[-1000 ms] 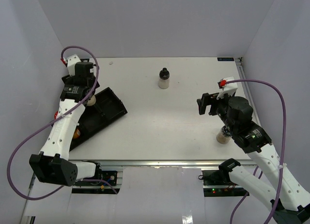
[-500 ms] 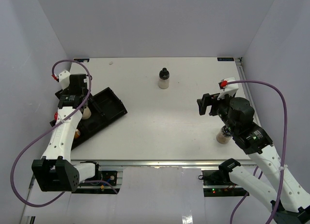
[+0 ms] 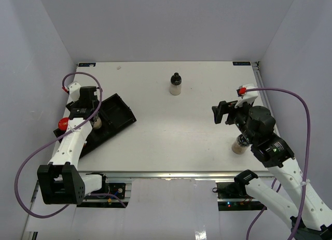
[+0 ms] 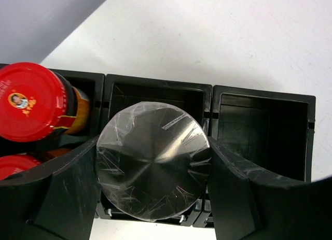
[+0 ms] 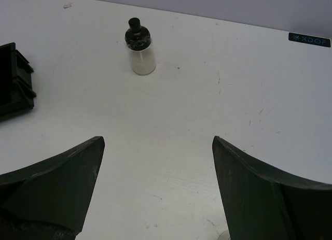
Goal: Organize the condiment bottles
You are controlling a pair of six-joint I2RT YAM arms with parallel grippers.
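Note:
My left gripper is shut on a clear bottle with a black film-wrapped cap, and its fingers press both sides. The bottle stands over the middle compartment of the black tray. Two red-capped bottles sit in the compartments to its left. In the top view this gripper is over the tray at the left. A black-capped bottle of pale contents stands at the far middle. Another bottle stands beside the right arm. My right gripper hangs open and empty.
The tray's right-hand compartment holds nothing. A corner of the tray shows at the left of the right wrist view. Grey walls close in the table on three sides, and purple cables loop off both arms.
My left gripper has come nearer and lower over the tray, carrying the black-capped bottle. The right arm has hardly moved.

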